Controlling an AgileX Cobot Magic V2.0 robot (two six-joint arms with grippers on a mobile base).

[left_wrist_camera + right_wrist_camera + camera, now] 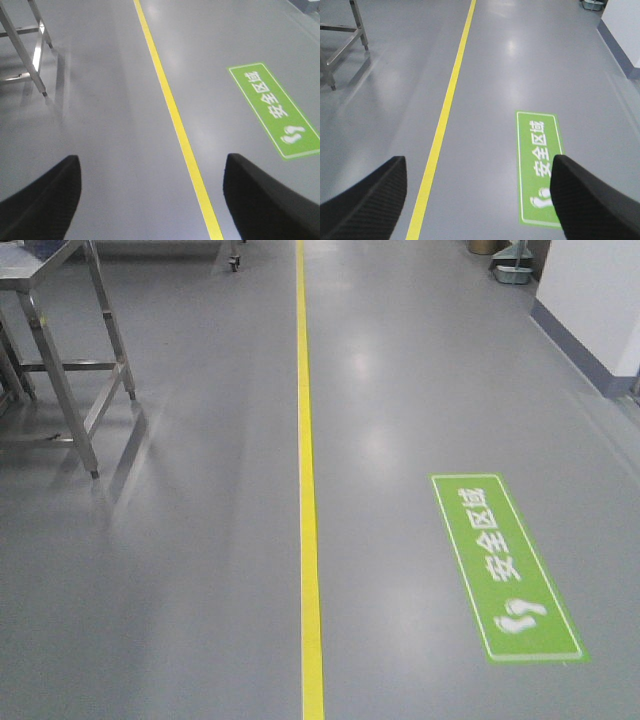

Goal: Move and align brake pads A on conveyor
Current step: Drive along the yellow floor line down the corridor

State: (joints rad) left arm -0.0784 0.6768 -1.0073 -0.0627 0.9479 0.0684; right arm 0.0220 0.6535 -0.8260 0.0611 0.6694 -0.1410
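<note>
Hovering over floor (pixel 100 125): left pincer (pixel 151 159), right pincer (pixel 479 159) both spread, empty; yellow line (pixel 172 115) under left.

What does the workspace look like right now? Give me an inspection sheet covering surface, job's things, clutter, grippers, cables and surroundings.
Surface: mostly glossy grey floor shows; the edge of a steel table top is in view at the top left.
Job's things: nothing seen.
Clutter: nothing seen.
Grippers: left gripper and right gripper both have their fingers wide apart, hold nothing and point at the floor.
Cables: nothing seen.
Surroundings: a yellow line runs along the floor. A green floor sign lies to its right, a steel frame stands to its left, and a white wall is at far right.
</note>
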